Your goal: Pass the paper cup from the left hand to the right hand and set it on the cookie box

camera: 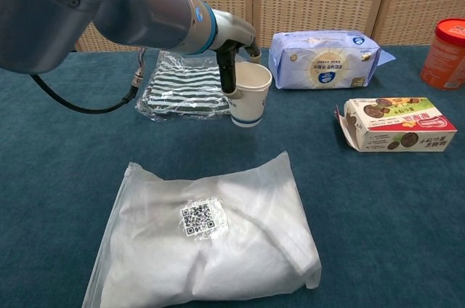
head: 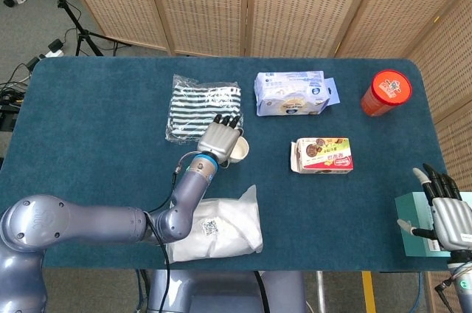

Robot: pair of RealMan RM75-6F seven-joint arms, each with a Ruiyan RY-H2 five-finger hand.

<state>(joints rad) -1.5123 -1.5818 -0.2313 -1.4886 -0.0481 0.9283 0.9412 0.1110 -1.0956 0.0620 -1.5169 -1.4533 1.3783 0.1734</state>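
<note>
A matt paper cup [camera: 249, 95], a glossy printed cookie box [camera: 398, 124], and a matt, napped blue table cloth [camera: 65, 170].

Blue-clothed table [head: 88, 121]: cookie box [head: 323, 155], red canister [head: 386, 92].

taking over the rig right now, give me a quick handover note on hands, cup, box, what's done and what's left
Left hand: grips the paper cup, upright and mouth up, held above the table near the striped packet.
Right hand: holds nothing, fingers apart, at the table's near right edge, far from the cup.
Cookie box: lies flat right of centre with nothing on top.
Done: cup picked up by the left hand.
Left: bring the hands together, pass the cup to the right hand, set it on the box.
</note>
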